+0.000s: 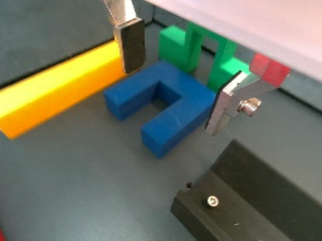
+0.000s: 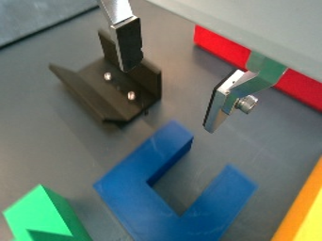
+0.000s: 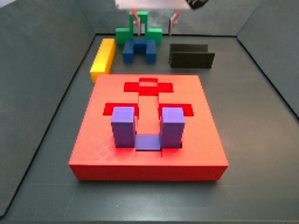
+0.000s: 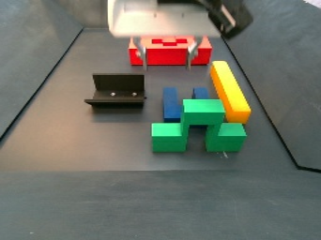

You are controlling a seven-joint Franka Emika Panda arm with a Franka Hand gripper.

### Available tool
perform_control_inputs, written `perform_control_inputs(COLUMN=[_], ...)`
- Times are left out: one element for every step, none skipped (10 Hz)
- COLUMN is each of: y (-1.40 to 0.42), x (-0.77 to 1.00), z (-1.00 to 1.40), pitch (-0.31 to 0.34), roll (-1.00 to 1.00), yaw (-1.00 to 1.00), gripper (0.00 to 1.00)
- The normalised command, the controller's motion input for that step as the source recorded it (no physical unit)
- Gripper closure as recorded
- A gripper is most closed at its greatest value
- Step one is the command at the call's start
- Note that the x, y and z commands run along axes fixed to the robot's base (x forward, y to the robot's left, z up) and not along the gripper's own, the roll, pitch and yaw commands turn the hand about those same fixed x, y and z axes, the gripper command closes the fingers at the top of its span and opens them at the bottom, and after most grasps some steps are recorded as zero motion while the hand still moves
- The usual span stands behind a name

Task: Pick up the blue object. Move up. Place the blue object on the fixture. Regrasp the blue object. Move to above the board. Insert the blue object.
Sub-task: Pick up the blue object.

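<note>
Dark floor, gripper [image 1: 176, 73] spread and empty above the blue object [image 1: 158, 104] at frame centre — looks rigid, light, smooth — pinch across one prong's flat sides.

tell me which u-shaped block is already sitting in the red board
The purple block, its prongs pointing up from the board. The blue object lies on the floor under the open gripper.

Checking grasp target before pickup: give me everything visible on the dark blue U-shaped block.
The dark blue U-shaped block is matte and plastic-looking. It lies flat on the dark floor, two prongs joined by a base. It sits between the yellow bar and the black fixture, beside the green blocks. The open gripper hovers above, not touching.
</note>
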Motion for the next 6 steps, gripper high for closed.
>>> perform_control_inputs(y=[0.05, 0.08, 0.04, 0.09, 0.11, 0.11], x=[-0.13, 0.0, 0.0, 0.17, 0.13, 0.02], z=[-0.83, -0.59, -0.42, -0.2, -0.2, -0.17], pitch=[-0.094, -0.043, -0.027, 0.0, 0.0, 0.0], roll=[-0.11, -0.15, -0.15, -0.15, -0.14, -0.15], yaw=[-0.08, -0.07, -0.05, -0.01, -0.03, -0.05], gripper=[0.0, 0.0, 0.0, 0.0, 0.0, 0.0])
